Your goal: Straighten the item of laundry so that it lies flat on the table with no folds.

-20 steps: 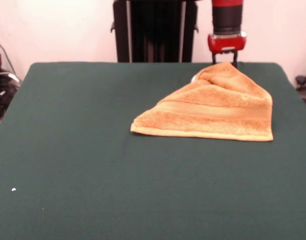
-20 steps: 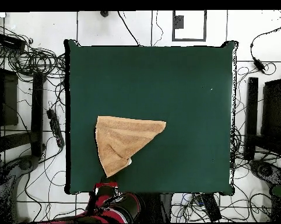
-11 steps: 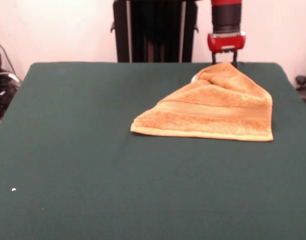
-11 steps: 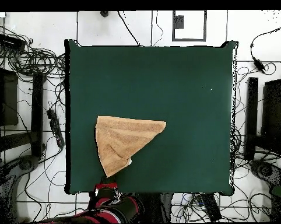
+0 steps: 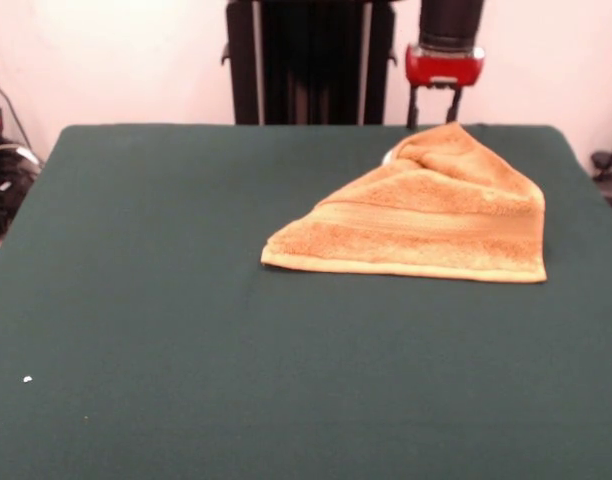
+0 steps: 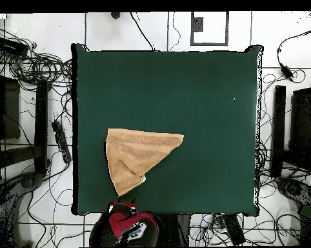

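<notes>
One tan towel (image 5: 426,215) lies folded into a triangle; gripper (image 5: 434,108) spread, empty

No text, brand, number or sign can be read in either view: none on the towel (image 5: 426,215), the surface (image 5: 166,300) or the robot arm (image 5: 448,40).

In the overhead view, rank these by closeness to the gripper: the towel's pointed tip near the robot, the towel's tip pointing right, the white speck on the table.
From the gripper:
1. Towel tip near the robot, just above it.
2. Towel's right-pointing tip, mid-table.
3. White speck, far upper right of the table.
</notes>
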